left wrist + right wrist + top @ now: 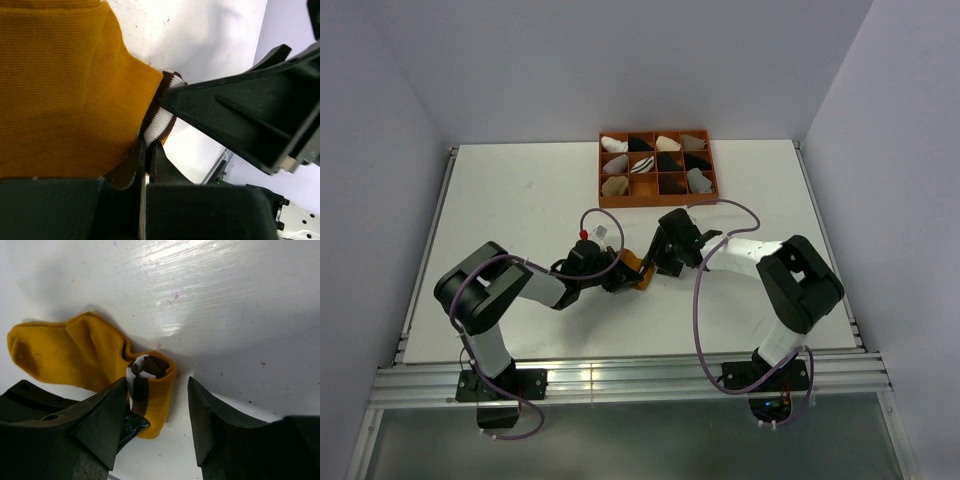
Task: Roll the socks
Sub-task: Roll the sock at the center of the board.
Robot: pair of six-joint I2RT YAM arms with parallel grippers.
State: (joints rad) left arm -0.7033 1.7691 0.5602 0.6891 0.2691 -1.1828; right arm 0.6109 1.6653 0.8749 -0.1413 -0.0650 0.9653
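Left gripper [144, 155] is pressed together on the mustard-yellow sock [75, 352], pinching the fabric beside its brown-and-white striped cuff [142, 371]. Right gripper [157, 390] stands spread, one finger on either side of the curled cuff end, low over the white worktop [520, 200]. The sock lies around the middle of the worktop, a little toward its near edge, well apart from the orange divided tray [658, 203] by the far edge.

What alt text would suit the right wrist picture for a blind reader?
A mustard-yellow sock lies on a white table, its brown-and-white striped cuff curled over. The right pincer stands open, a black finger on either side of the cuff.
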